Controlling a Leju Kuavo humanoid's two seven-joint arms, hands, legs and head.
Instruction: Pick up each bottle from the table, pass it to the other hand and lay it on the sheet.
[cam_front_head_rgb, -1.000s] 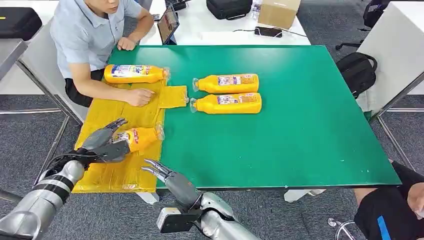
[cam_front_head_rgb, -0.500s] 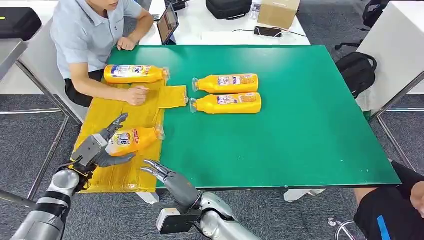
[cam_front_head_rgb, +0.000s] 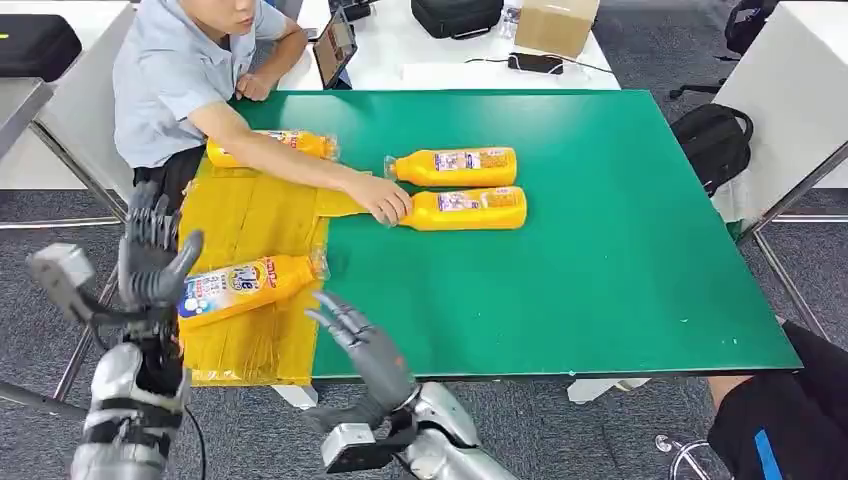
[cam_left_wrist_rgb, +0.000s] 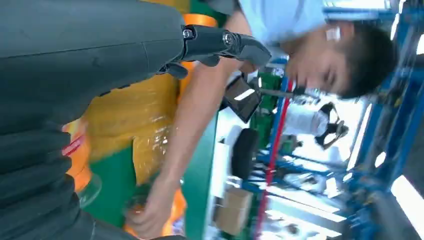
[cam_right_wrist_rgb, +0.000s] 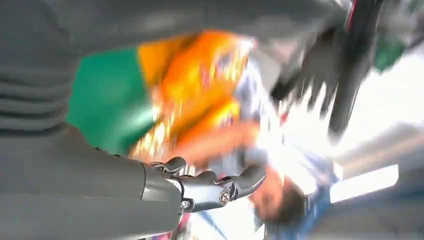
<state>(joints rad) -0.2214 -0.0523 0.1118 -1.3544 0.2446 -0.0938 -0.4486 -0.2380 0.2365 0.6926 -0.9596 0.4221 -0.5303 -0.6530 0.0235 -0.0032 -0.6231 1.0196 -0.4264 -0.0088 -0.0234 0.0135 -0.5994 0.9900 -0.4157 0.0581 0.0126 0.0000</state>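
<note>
**Inspector:** State of the left hand?

**Assistant:** It was raised upright beside the yellow sheet, fingers spread, gripping nothing. One orange bottle lay on its side on the sheet just beside that hand, base end nearest it, cap end pointing away toward the green tabletop. From the head view I could not tell whether the thumb touched the base.

**Inspector:** And the right hand?

**Assistant:** Open as well — fingers apart, held over the tabletop's near edge, just past the sheet's corner. It held nothing. The right wrist view was too blurred to add detail.

**Inspector:** The remaining bottles?

**Assistant:** A second bottle lay at the far end of the sheet, well beyond the left hand, partly hidden by a person's arm. Two more were on the bare tabletop, side by side, well beyond the right hand: the farther bottle untouched, the nearer bottle with the person's hand on its cap end.

**Inspector:** Anything else recorded?

**Assistant:** A tablet stood propped behind the tabletop — beside the seated person.
</note>
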